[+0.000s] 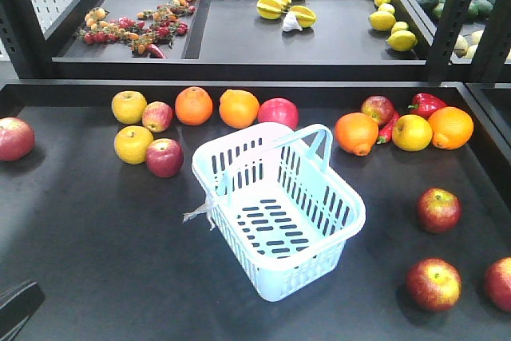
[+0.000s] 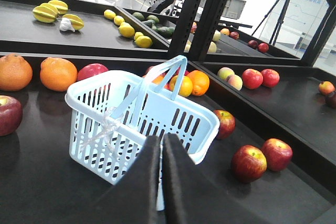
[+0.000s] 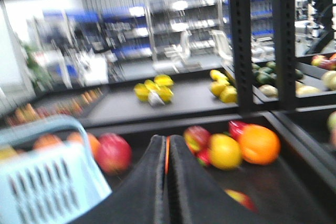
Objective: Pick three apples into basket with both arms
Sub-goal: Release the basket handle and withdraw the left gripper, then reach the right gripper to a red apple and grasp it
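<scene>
Looking down through the front camera, I have the basket (image 1: 303,273) in the middle of the surface, turned at an angle, with its handle (image 1: 318,143) raised and a plastic scrap (image 1: 200,212) tied to its left rim. It is empty.

Three red apples lie toward the right front corner, all well apart from the basket. The first apple (image 1: 438,209) is near the right edge, and the second apple (image 1: 433,283) is in front of it. The third apple (image 1: 499,283) is at the right edge, partly cut off by the picture. Left of the basket, another red apple (image 1: 164,157) sits just beside a yellow apple (image 1: 132,144). Two oranges (image 1: 194,105) stand along the back edge.

On my left wrist camera, the left gripper (image 2: 160,138) has its fingers pressed together with only a thin seam between them. It holds nothing and points at the basket's near wall.

The right wrist picture is blurred. Even so, I can see the right gripper (image 3: 168,139) closed the same way, holding nothing. The basket is low on the left of that view, and an orange fruit (image 3: 258,144) lies beyond the fingertips to the right.
</scene>
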